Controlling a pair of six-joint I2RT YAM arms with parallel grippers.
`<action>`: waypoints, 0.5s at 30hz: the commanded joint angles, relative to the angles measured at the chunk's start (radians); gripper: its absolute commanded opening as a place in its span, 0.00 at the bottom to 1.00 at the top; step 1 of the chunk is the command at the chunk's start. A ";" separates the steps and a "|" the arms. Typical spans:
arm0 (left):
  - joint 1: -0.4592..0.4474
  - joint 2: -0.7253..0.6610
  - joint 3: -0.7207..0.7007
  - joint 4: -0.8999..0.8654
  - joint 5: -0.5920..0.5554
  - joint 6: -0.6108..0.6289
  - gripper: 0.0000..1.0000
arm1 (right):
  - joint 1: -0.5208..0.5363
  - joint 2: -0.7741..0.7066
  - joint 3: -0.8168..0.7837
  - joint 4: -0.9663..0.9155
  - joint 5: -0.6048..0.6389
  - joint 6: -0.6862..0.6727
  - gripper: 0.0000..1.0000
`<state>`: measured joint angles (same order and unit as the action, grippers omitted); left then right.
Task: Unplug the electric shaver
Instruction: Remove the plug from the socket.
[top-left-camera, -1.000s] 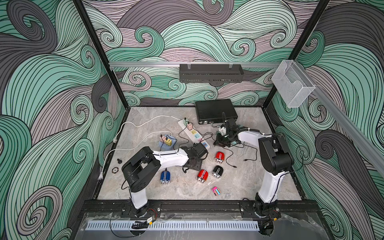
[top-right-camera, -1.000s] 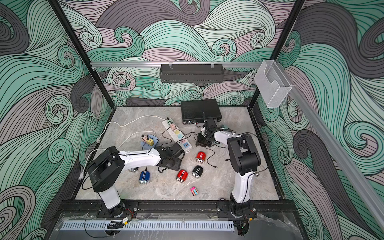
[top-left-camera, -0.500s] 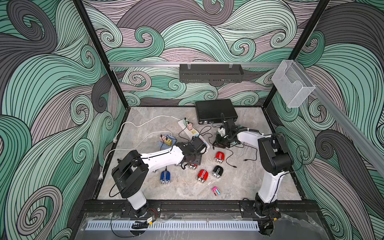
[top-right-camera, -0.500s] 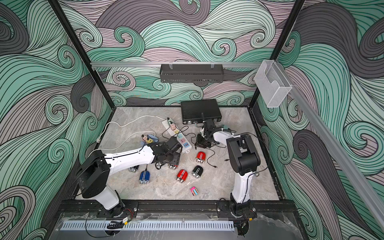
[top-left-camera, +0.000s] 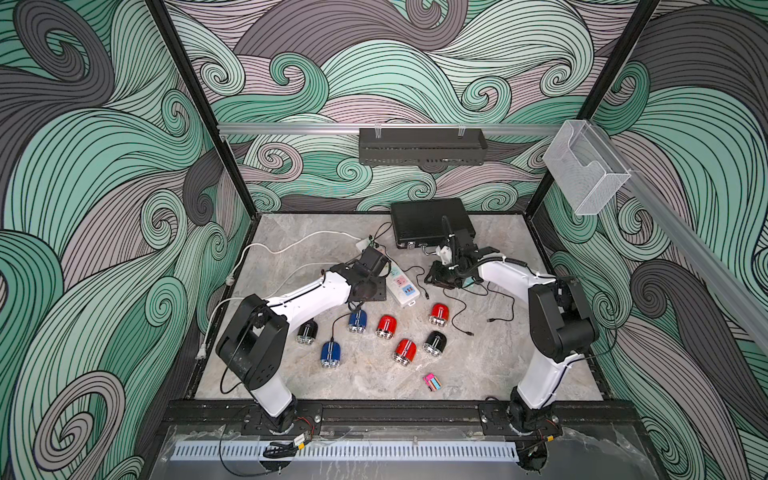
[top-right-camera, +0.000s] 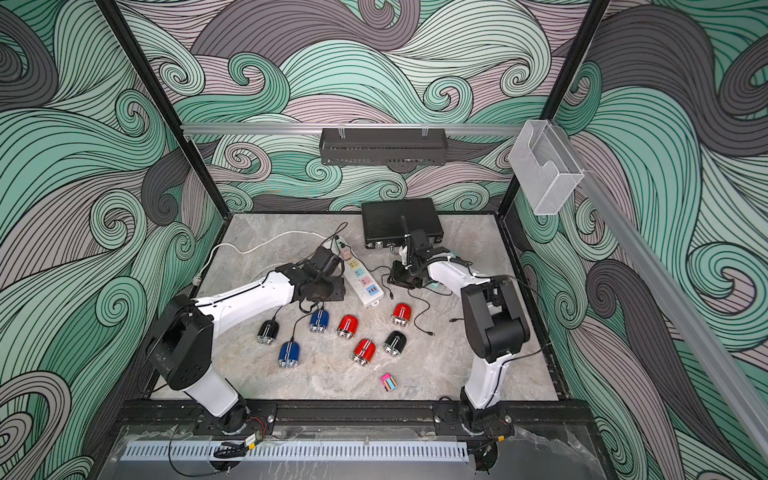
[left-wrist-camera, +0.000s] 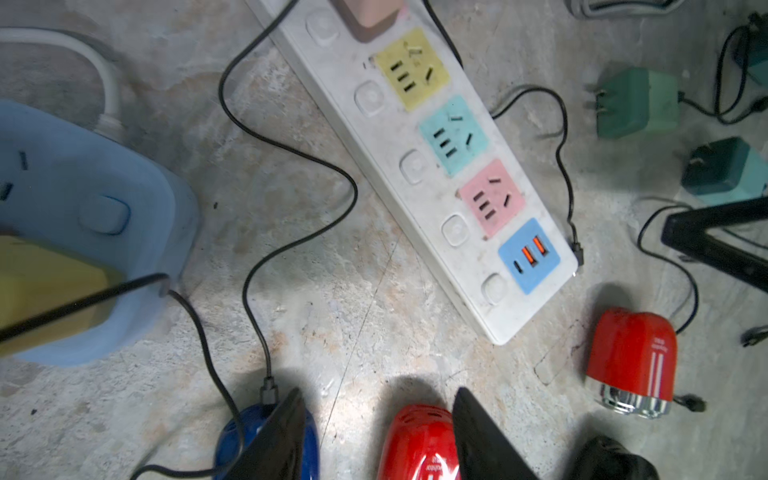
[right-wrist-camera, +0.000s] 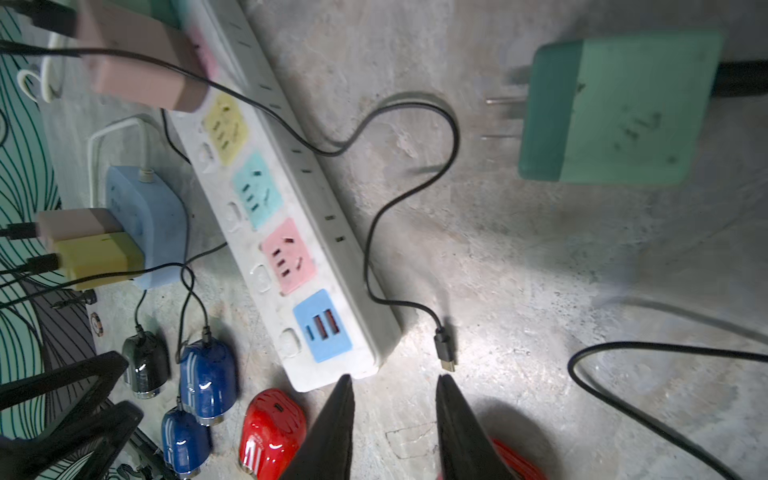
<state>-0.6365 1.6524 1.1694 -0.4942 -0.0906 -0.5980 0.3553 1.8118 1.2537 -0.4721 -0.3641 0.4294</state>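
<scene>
Start at the left of the bench (top-left-camera: 291, 232). A blue cube socket (right-wrist-camera: 145, 224) sits there with a pink charger (right-wrist-camera: 79, 224) and a yellow charger (right-wrist-camera: 99, 255) pushed into it. Thin black cables (left-wrist-camera: 268, 386) run from them to the shavers.

The left black shaver (top-left-camera: 307, 332) lies furthest left, wired at its tail. Beside it you have the front blue shaver (top-left-camera: 331, 353) and the rear blue shaver (top-left-camera: 357, 321), each with a cable seated in its tail.

Your left pincer (left-wrist-camera: 376, 392) hangs over the rear blue shaver and the red shaver (top-left-camera: 386, 326) next to it. It is released, with only bare bench between its fingers.

Just past it the white power strip (top-left-camera: 401, 286) lies slantwise. Its yellow, teal and pink sockets are free, and the strip charger (right-wrist-camera: 141, 75) fills the far one.

Rightward lie the middle red shaver (top-left-camera: 405, 350), the right black shaver (top-left-camera: 435, 343) and the right red shaver (top-left-camera: 439, 312), all apart from one another.

A loose plug (right-wrist-camera: 444, 353) rests on the bench beside the strip's USB end, plugged into nothing. Your right pincer (right-wrist-camera: 395, 377) is released too and empty, its tips just short of that plug.

Further right a green charger (right-wrist-camera: 619, 108) lies on the bench with its prongs free. The black case (top-left-camera: 432, 222) sits at the back.
</scene>
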 joint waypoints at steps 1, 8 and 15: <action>0.032 0.019 0.054 0.008 0.057 -0.016 0.54 | 0.021 -0.023 0.054 -0.052 0.053 -0.034 0.35; 0.095 0.084 0.089 0.049 0.145 -0.070 0.52 | 0.082 0.014 0.202 -0.126 0.136 -0.071 0.38; 0.122 0.149 0.143 0.060 0.170 -0.100 0.52 | 0.160 0.097 0.378 -0.219 0.240 -0.130 0.43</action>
<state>-0.5270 1.7802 1.2633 -0.4473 0.0483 -0.6724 0.4931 1.8675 1.5803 -0.6151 -0.1963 0.3443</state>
